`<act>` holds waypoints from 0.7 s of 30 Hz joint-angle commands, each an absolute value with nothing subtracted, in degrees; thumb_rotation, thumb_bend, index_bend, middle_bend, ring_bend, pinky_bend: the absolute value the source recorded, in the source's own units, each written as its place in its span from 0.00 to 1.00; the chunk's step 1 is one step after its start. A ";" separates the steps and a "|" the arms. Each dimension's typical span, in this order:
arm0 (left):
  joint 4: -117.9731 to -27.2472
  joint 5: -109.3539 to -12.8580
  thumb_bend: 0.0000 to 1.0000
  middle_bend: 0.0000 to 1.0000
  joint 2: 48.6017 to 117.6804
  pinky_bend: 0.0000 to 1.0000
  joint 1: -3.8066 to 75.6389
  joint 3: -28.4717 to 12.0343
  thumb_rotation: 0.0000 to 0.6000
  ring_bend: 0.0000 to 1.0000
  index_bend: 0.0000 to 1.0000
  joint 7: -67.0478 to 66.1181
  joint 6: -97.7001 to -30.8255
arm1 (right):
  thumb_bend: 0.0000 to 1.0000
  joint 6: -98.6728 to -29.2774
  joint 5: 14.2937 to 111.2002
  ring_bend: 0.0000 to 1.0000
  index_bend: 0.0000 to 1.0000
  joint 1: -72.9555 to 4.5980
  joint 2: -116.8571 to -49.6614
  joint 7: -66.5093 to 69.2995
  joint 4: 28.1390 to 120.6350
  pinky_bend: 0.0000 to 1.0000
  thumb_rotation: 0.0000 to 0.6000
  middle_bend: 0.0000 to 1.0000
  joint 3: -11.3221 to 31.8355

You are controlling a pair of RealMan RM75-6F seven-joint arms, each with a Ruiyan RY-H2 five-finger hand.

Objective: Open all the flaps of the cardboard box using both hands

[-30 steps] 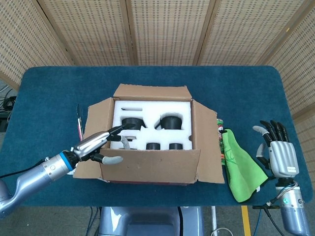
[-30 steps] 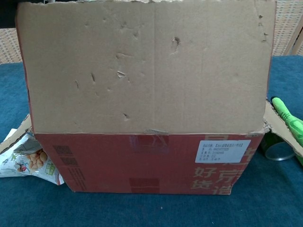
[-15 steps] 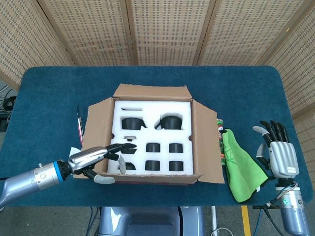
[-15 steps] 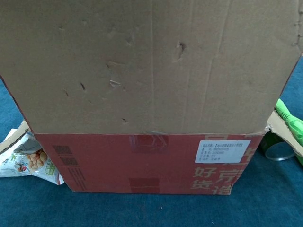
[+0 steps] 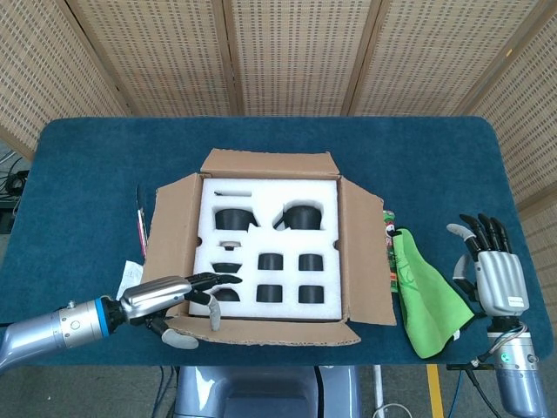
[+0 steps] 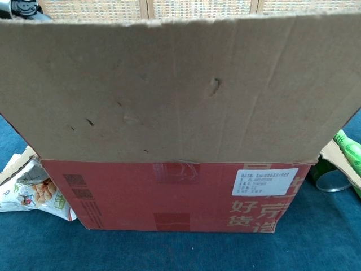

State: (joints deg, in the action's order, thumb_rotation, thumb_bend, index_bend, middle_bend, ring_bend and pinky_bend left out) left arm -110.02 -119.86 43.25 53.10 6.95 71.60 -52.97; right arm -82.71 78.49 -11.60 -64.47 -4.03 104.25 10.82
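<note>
The cardboard box (image 5: 270, 252) stands mid-table with white foam and black parts showing inside. Its back flap (image 5: 268, 162), left flap (image 5: 171, 228) and right flap (image 5: 361, 254) lie folded outward. The front flap (image 5: 270, 332) leans out toward me and fills the chest view (image 6: 180, 84) above the red box wall (image 6: 169, 195). My left hand (image 5: 174, 298) rests on the front flap's left end, fingers stretched over its inner face and thumb below its edge. Far off at the table's right edge, my right hand (image 5: 494, 272) is upright with fingers spread, holding nothing.
A green cloth (image 5: 426, 296) lies right of the box, beside a snack packet (image 5: 389, 228). A thin red stick (image 5: 142, 222) lies left of the box. In the chest view a snack bag (image 6: 28, 189) sits at the box's left corner and a tin (image 6: 333, 179) at its right.
The front flap has swung from upright to folded outward toward me, uncovering the front row of foam. My left hand moved down and toward me with it. The right hand has not moved.
</note>
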 commanded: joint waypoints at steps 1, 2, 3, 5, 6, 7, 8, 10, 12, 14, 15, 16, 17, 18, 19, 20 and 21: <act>-110.32 -120.95 0.04 0.00 43.21 0.00 54.17 8.36 0.26 0.00 0.46 71.45 -52.85 | 0.85 -82.75 78.53 0.00 0.22 -11.58 -64.45 -3.99 104.26 0.00 1.00 0.14 10.82; -110.48 -121.40 0.04 0.00 43.17 0.00 54.61 8.95 0.25 0.00 0.46 71.38 -52.73 | 0.85 -82.79 78.56 0.00 0.22 -11.54 -64.42 -3.94 104.28 0.00 1.00 0.14 10.81; -110.58 -121.60 0.04 0.00 43.14 0.00 54.88 9.34 0.25 0.00 0.46 71.35 -52.75 | 0.85 -82.83 78.56 0.00 0.22 -11.52 -64.40 -3.91 104.26 0.00 1.00 0.14 10.80; -110.77 -121.79 0.04 0.00 43.10 0.00 55.35 10.07 0.25 0.00 0.46 71.09 -52.96 | 0.85 -82.89 78.58 0.00 0.22 -11.45 -64.37 -3.88 104.27 0.00 1.00 0.14 10.77; -110.86 -121.81 0.04 0.00 43.06 0.00 55.52 10.34 0.25 0.00 0.46 70.94 -53.12 | 0.85 -82.89 78.58 0.00 0.22 -11.43 -64.34 -3.84 104.27 0.00 1.00 0.14 10.76; -110.92 -121.78 0.04 0.00 43.02 0.00 55.60 10.48 0.25 0.00 0.46 70.84 -53.26 | 0.85 -82.90 78.61 0.00 0.22 -11.42 -64.32 -3.84 104.29 0.00 1.00 0.14 10.75; -111.00 -121.62 0.04 0.00 42.94 0.00 55.67 10.62 0.25 0.00 0.46 70.62 -53.57 | 0.85 -82.90 78.62 0.00 0.22 -11.41 -64.30 -3.81 104.29 0.00 1.00 0.14 10.74; -111.16 -120.88 0.04 0.00 42.69 0.00 55.56 10.73 0.25 0.00 0.46 69.66 -54.40 | 0.85 -82.87 78.61 0.00 0.22 -11.40 -64.28 -3.73 104.26 0.00 1.00 0.14 10.73; -111.28 -120.02 0.04 0.00 42.33 0.00 55.23 10.58 0.26 0.00 0.46 68.61 -55.21 | 0.85 -82.84 78.62 0.00 0.22 -11.41 -64.26 -3.69 104.25 0.00 1.00 0.14 10.74; -111.46 -119.55 0.04 0.00 42.11 0.00 54.99 10.61 0.25 0.00 0.46 67.89 -55.67 | 0.85 -82.84 78.66 0.00 0.22 -11.43 -64.25 -3.69 104.25 0.00 1.00 0.14 10.75; -111.57 -119.17 0.04 0.00 41.95 0.00 54.82 10.63 0.25 0.00 0.46 67.53 -56.03 | 0.85 -82.80 78.64 0.00 0.22 -11.46 -64.26 -3.69 104.23 0.00 1.00 0.14 10.77; -111.59 -118.83 0.04 0.00 41.83 0.00 54.67 10.67 0.25 0.00 0.46 67.22 -56.34 | 0.85 -82.75 78.60 0.00 0.22 -11.49 -64.28 -3.66 104.21 0.00 1.00 0.14 10.79; -111.57 -118.49 0.04 0.00 41.76 0.00 54.52 10.71 0.25 0.00 0.46 66.91 -56.59 | 0.85 -82.73 78.61 0.00 0.22 -11.52 -64.30 -3.65 104.19 0.00 1.00 0.14 10.80; -111.47 -117.91 0.04 0.00 41.63 0.00 54.31 10.66 0.25 0.00 0.46 66.42 -56.80 | 0.85 -82.69 78.58 0.00 0.22 -11.53 -64.30 -3.64 104.17 0.00 1.00 0.14 10.80; -111.38 -117.03 0.04 0.00 41.50 0.00 53.97 10.46 0.25 0.00 0.46 65.46 -57.07 | 0.85 -82.64 78.55 0.00 0.22 -11.54 -64.30 -3.64 104.15 0.00 1.00 0.14 10.79; -111.37 -116.52 0.04 0.00 41.44 0.00 53.75 10.33 0.25 0.00 0.46 64.90 -57.21 | 0.85 -82.62 78.52 0.00 0.22 -11.54 -64.30 -3.64 104.14 0.00 1.00 0.14 10.79; -111.33 -115.59 0.04 0.00 41.31 0.00 53.32 10.05 0.25 0.00 0.46 63.83 -57.52 | 0.85 -82.62 78.49 0.00 0.22 -11.54 -64.30 -3.66 104.13 0.00 1.00 0.14 10.80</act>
